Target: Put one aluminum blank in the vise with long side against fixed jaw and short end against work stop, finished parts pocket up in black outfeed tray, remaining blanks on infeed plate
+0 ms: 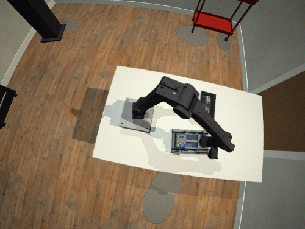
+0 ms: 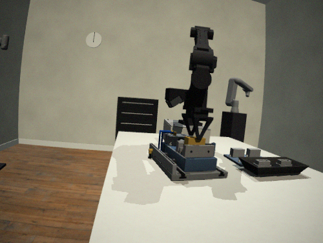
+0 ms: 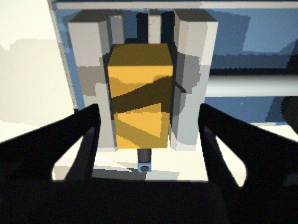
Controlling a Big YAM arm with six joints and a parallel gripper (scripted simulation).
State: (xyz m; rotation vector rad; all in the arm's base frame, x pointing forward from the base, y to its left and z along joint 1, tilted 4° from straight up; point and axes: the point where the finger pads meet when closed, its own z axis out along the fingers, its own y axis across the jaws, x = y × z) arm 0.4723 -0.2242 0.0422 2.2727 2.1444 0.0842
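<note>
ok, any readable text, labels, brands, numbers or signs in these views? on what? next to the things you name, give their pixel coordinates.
None that can be read.
Wall clock (image 2: 93, 39): hands show, no numerals can be made out.
Yellow brass blank (image 2: 197, 140) (image 3: 140, 107): no lettering visible.
Vise (image 2: 199, 151): no legible marking; the two dark dots are not text.
Black robot arm (image 1: 178, 94) (image 2: 202, 59): no legible brand.

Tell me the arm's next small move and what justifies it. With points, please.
Probably ease the open jaws (image 2: 196, 137) (image 3: 150, 112) a little further down, then close on the yellow brass block (image 2: 194, 140) (image 3: 140, 107). It sits between the vise's two gray jaw blocks, where a gray blank belongs, and in the wrist view the fingers stand either side of it, with gaps.
</note>
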